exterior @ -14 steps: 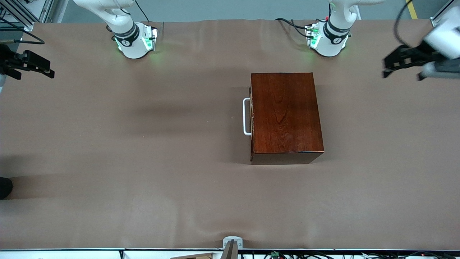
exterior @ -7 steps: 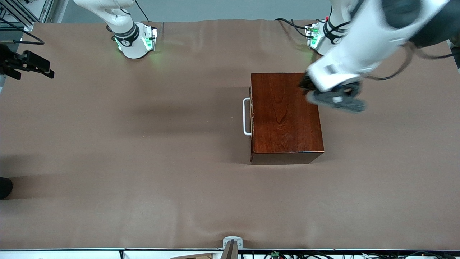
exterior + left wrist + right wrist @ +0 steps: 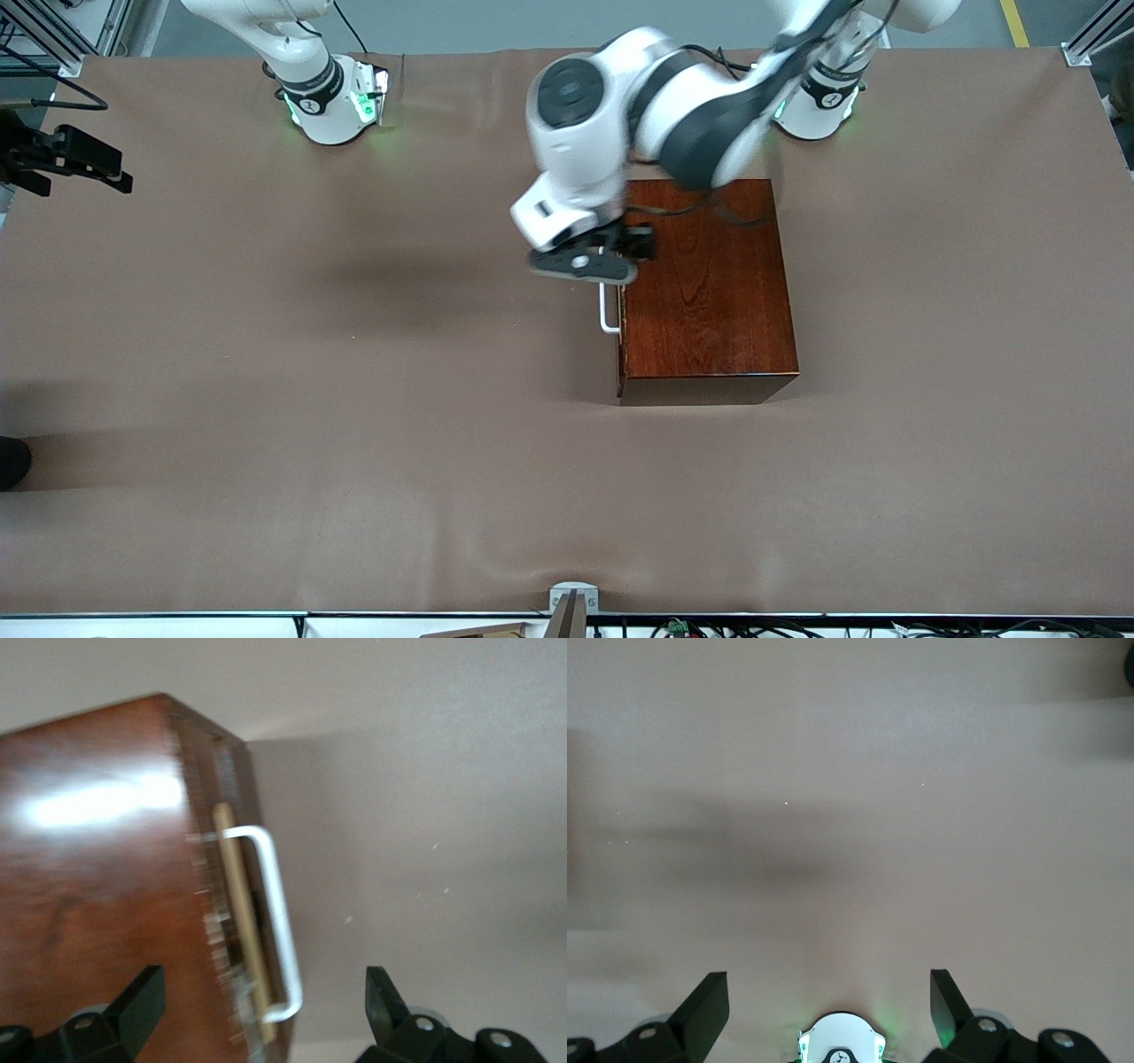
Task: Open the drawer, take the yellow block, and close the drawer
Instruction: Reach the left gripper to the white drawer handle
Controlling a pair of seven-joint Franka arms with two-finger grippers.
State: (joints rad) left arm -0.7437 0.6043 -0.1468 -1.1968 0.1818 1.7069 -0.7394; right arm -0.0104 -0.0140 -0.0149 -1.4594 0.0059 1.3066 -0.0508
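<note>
**Operator:** Where does the task stand?

**Observer:** Notes, near to far. The table (image 3: pixel 354 443) nearest you is bare cloth. Next comes the wooden box (image 3: pixel 704 283), sitting toward the left arm's end of the table. Its drawer (image 3: pixel 621 346) faces the right arm's end and looks shut, or as good as shut. So none of your three steps is done: no opening, no block taken, no closing.

**Operator:** And the arms?

**Observer:** The left gripper (image 3: pixel 611 257) is over the farther end of the white handle (image 3: pixel 606 315). Its fingers (image 3: pixel 142 997) are spread wide and hold nothing. In its wrist view the handle (image 3: pixel 276 921) lies between the two tips, not touched as far as I can see. I judge you are at the approach to the pull. The right gripper (image 3: pixel 828 992) waits at the table's edge at the right arm's end, jaws wide and empty, looking down on bare cloth and its own base.

**Operator:** The yellow block?

**Observer:** In no view. If it is in the drawer, the closed front hides it, so you cannot confirm it until the tray slides out.

**Operator:** Anything else unclear?

**Observer:** The left arm covers the farther half of the handle and the box's farther corner in the front view. The left wrist view is smeared, and a pale strip by the drawer front may be a sliver of tray or only blur. I cannot tell how high the fingers are above the handle.
</note>
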